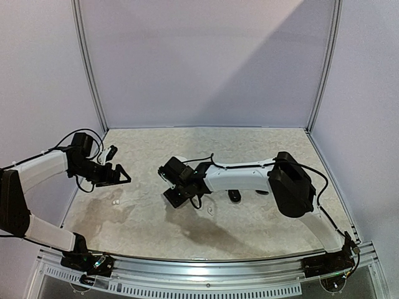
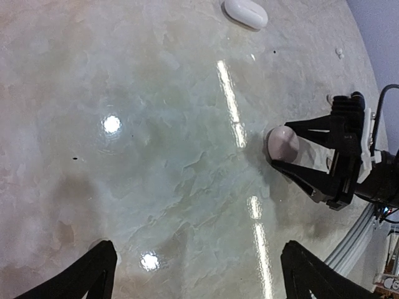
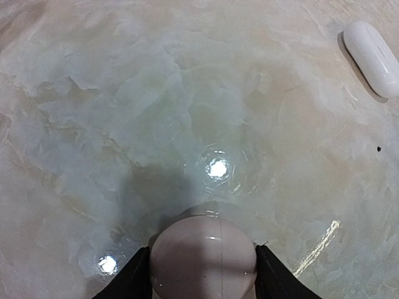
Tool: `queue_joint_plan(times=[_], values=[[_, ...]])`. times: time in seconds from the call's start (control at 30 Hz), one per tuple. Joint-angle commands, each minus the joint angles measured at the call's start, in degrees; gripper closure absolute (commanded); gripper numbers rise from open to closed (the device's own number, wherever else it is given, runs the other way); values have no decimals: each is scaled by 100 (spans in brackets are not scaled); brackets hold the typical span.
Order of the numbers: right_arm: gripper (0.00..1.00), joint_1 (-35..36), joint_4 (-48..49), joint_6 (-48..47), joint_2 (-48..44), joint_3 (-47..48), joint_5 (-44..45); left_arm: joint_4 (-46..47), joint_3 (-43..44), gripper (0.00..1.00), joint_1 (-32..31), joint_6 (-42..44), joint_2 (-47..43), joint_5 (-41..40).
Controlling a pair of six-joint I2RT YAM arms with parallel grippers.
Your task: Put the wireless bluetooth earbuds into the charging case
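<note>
My right gripper (image 3: pixel 204 274) is shut on a pale, rounded charging case (image 3: pixel 204 255), with one black finger pressed against each side just above the table. The left wrist view shows the same case (image 2: pixel 282 143) held between those fingers (image 2: pixel 312 180). My left gripper (image 2: pixel 199 280) hangs open over bare table on the left, with nothing between its fingers (image 2: pixel 93 274). In the top view the left gripper (image 1: pixel 118 175) and the right gripper (image 1: pixel 176 194) face each other across a gap. Tiny white earbuds (image 2: pixel 340 53) lie beyond the right gripper. Small white bits (image 1: pixel 115 202) lie below the left gripper.
A second white oval case (image 3: pixel 373 57) lies on the marbled table, and the left wrist view also shows this case (image 2: pixel 246 12). Two small black items (image 1: pixel 234 195) lie under the right arm. White walls enclose the table on three sides, and a metal rail (image 1: pixel 206 265) runs along the near edge.
</note>
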Motion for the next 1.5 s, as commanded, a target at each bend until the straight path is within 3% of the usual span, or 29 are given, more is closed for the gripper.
queue_joint_plan(times=[0.0, 0.1, 0.23, 0.5, 0.67, 0.93, 1.07, 1.23, 1.3, 1.47], values=[[52, 18, -478, -67, -51, -205, 37, 72, -95, 7, 73, 24, -128, 61], [60, 41, -457, -194, -139, -261, 115, 84, -82, 7, 73, 14, -128, 86], [64, 185, 162, -613, -574, -762, 574, 55, -24, 9, 73, 9, -134, 213], [68, 877, 2576, -3078, -2056, -2226, 1010, -823, 718, 16, 51, 273, -264, 1474], [69, 1132, 2970, -4290, -2466, -2239, 977, -1630, 1210, 19, -20, 1218, -1024, 2386], [69, 1378, 3389, -5251, -2868, -2110, 959, -2660, 1803, 18, -265, 1688, -1598, 3149], [69, 1445, 3437, -5471, -2957, -1946, 1096, -2607, 1752, 14, -550, 1899, -1921, 3362], [69, 1544, 3465, -5544, -3000, -1741, 1216, -1616, 1217, 10, -1099, 1361, -2653, 2478], [69, 1603, 3568, -5606, -2990, -1739, 1259, -1099, 972, 12, -1226, 991, -2840, 2001], [69, 1700, 3697, -5578, -3021, -1749, 1168, -577, 811, 20, -1315, 503, -2768, 2037]])
